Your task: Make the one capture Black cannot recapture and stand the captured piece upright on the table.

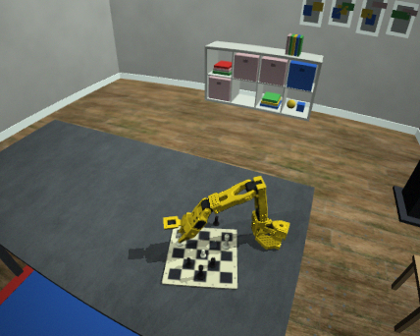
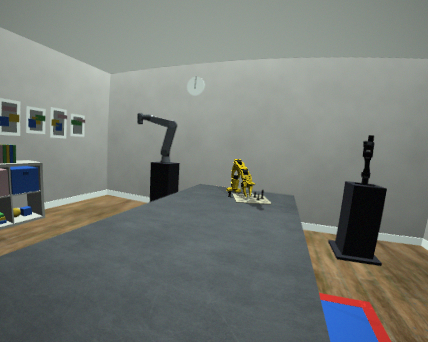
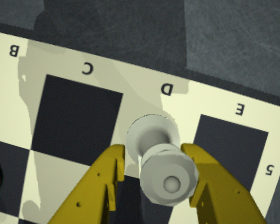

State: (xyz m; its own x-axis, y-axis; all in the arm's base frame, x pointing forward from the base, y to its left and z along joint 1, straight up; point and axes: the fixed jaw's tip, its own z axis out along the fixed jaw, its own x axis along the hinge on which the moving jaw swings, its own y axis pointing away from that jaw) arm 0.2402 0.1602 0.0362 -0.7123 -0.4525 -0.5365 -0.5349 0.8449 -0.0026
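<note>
My gripper (image 1: 181, 240) (image 3: 153, 148) is slightly open, its fingers low on either side of a white piece (image 3: 168, 172). A narrow gap shows on the left; the right finger is very close. The piece's base rests inside light square D5, apparently upright. On the board (image 1: 200, 285) (image 3: 6, 41) another white piece (image 1: 203, 253) stands near the centre and a taller white one (image 1: 227, 241) on the side nearest the arm's base. Black pieces stand at B4 (image 1: 188, 262), at B2 (image 1: 213, 262) and at A3 (image 1: 200, 272). A black piece (image 1: 216, 221) stands off the board, on the table.
The arm's yellow base (image 1: 270, 237) stands beside the board on the grey table (image 1: 109, 196). The forearm reaches low over the board's E edge, near the off-board black piece. A shelf (image 1: 244, 99) stands by the wall, away from the table.
</note>
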